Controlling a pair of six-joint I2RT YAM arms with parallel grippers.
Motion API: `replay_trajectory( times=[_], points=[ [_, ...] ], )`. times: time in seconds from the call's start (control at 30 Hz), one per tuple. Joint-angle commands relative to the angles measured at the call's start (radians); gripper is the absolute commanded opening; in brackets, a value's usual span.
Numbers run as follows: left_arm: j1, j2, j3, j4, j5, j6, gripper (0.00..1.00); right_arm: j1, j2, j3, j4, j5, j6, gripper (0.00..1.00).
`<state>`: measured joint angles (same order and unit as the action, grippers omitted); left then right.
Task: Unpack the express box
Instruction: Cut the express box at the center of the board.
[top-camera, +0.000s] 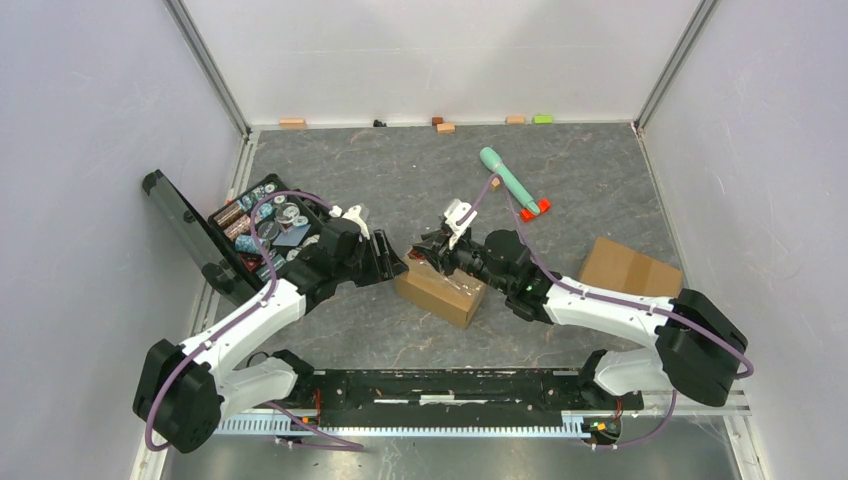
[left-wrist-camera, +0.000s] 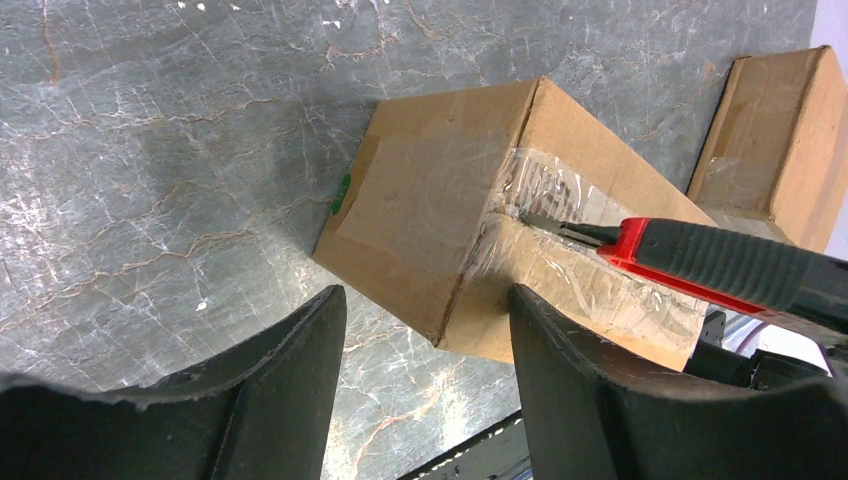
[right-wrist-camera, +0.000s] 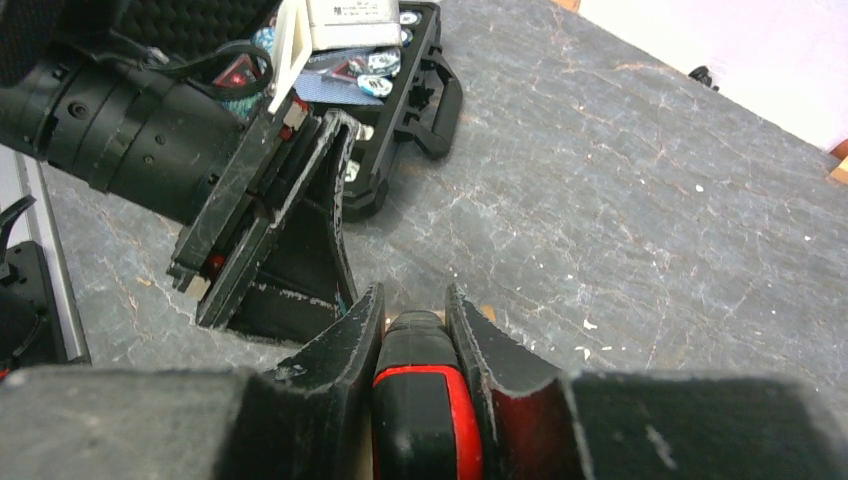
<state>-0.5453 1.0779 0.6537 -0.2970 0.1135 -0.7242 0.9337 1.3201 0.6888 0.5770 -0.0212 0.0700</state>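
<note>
Slitting the tape (left-wrist-camera: 585, 195) along the top seam of the box (top-camera: 441, 291) is judged the step in hand. The box lies in the middle of the counter (top-camera: 400, 170), between the two tools, with a second box (top-camera: 628, 268) well apart to its right. The knife (left-wrist-camera: 700, 262) is clamped in the right tool (right-wrist-camera: 413, 310), jaws closed on the red and black handle. The blade (left-wrist-camera: 560, 228) is seen with its tip in the tape at the seam. The left tool (left-wrist-camera: 428, 300) stands open, jaws apart at the box's left end; contact cannot be told.

To do it well, the box should be braced by the left tool before any pull, else it is likely to be dragged over the counter. The blade should be held shallow so only tape is cut and the contents are spared. The cut should be drawn straight along the seam, rightward, away from the left tool. Tape looks wrinkled; snagging is possible, so slow steady pressure is advised.
</note>
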Motion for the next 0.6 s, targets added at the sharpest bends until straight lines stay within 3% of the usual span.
replay_trajectory(
  times=[0.0,0.3,0.57],
  points=[
    [0.006,0.015,-0.011,-0.11,-0.095,-0.011,0.67,-0.006,-0.029,0.007,-0.134,-0.001,-0.023,0.0],
    [0.007,-0.021,0.104,-0.157,-0.076,-0.018,0.71,-0.006,-0.062,-0.016,-0.154,0.015,-0.015,0.0],
    [0.008,0.012,0.069,-0.015,-0.007,-0.079,0.75,-0.005,-0.071,-0.015,-0.164,0.015,-0.013,0.0]
  ],
)
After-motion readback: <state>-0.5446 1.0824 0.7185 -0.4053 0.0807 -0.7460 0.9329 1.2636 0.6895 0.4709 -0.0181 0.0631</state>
